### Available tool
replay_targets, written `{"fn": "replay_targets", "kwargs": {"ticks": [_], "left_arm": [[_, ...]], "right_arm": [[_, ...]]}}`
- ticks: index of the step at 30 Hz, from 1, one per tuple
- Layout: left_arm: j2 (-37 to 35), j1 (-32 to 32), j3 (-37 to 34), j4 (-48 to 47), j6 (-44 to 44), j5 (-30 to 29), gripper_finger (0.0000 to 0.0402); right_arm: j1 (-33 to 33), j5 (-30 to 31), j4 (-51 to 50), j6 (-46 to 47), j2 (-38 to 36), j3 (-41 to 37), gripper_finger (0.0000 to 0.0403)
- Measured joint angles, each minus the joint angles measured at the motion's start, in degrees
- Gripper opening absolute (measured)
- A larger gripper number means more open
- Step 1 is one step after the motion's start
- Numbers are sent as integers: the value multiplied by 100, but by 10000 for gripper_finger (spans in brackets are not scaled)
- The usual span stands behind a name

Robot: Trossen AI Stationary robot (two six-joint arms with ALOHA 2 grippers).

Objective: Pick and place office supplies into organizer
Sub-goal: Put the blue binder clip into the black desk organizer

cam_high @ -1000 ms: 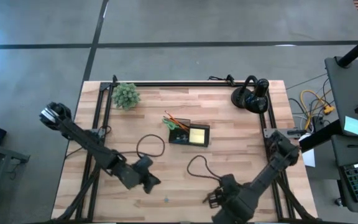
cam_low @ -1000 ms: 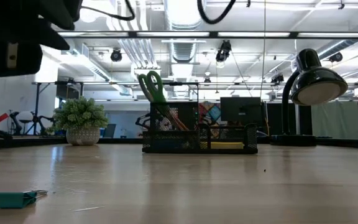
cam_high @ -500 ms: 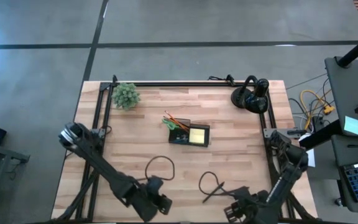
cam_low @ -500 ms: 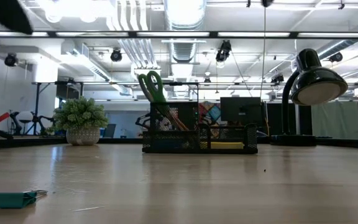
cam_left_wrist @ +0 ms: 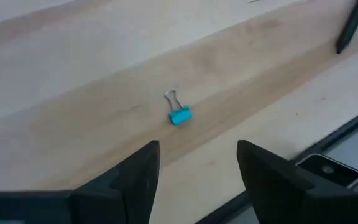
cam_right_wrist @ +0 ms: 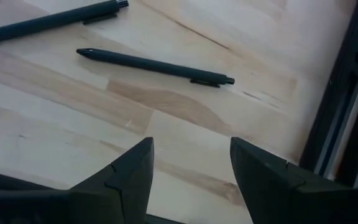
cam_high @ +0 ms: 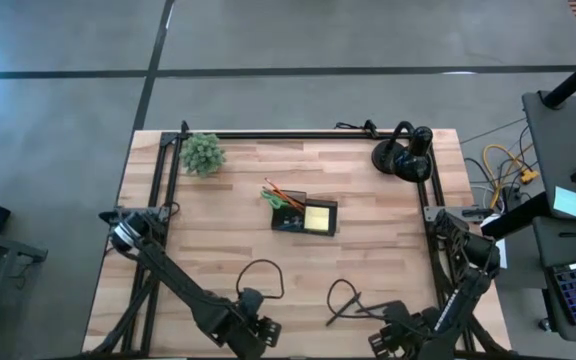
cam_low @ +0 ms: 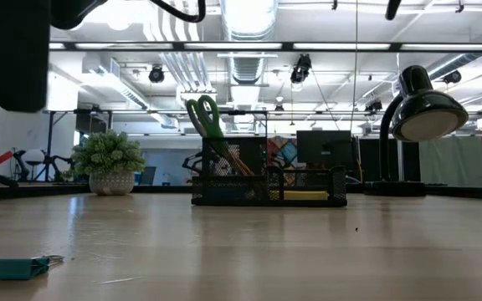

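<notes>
The organizer [cam_high: 304, 216] sits mid-table with scissors [cam_low: 205, 118], pencils and the yellow pad [cam_high: 318, 216] inside, while a blue binder clip [cam_left_wrist: 179, 115] lies loose near the front edge and two black pens [cam_right_wrist: 156, 65] lie on the wood. Both the left gripper [cam_left_wrist: 194, 168] and right gripper [cam_right_wrist: 188, 163] hover at the near edge, jaws half open and empty. Looks like a between-picks pause; the next move needs a descent onto the clip or a pen, with the potted plant [cam_high: 203, 153] and desk lamp [cam_high: 405, 152] well clear.

Floor [cam_high: 298, 40]: grey concrete, dark seam lines.
Ceiling [cam_low: 249, 25]: exposed ducts, strip lights, lit.
Table [cam_high: 228, 190]: light wood planks, black frame.
Side desk [cam_high: 568, 150]: dark, w/ cables, at table's right.
Desk lamp [cam_low: 421, 104]: black, back right corner.
</notes>
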Motion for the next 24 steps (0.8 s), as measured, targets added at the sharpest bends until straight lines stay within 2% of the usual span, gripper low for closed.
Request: {"fn": "replay_targets", "kwargs": {"ticks": [5, 11, 14, 20, 24], "left_arm": [[81, 14, 69, 88, -2, 11, 197], [395, 76, 71, 567, -4, 121, 157], [466, 76, 64, 407, -154, 166, 142], [454, 79, 178, -192, -286, 140, 139], [456, 133, 176, -94, -285, 112, 138]], "right_arm": [[0, 20, -8, -112, -2, -92, 203], [0, 18, -8, -193, -4, -184, 203], [0, 20, -6, -199, -4, -193, 203], [0, 20, -7, -213, -4, -203, 203], [0, 54, -7, -213, -4, -215, 203]]}}
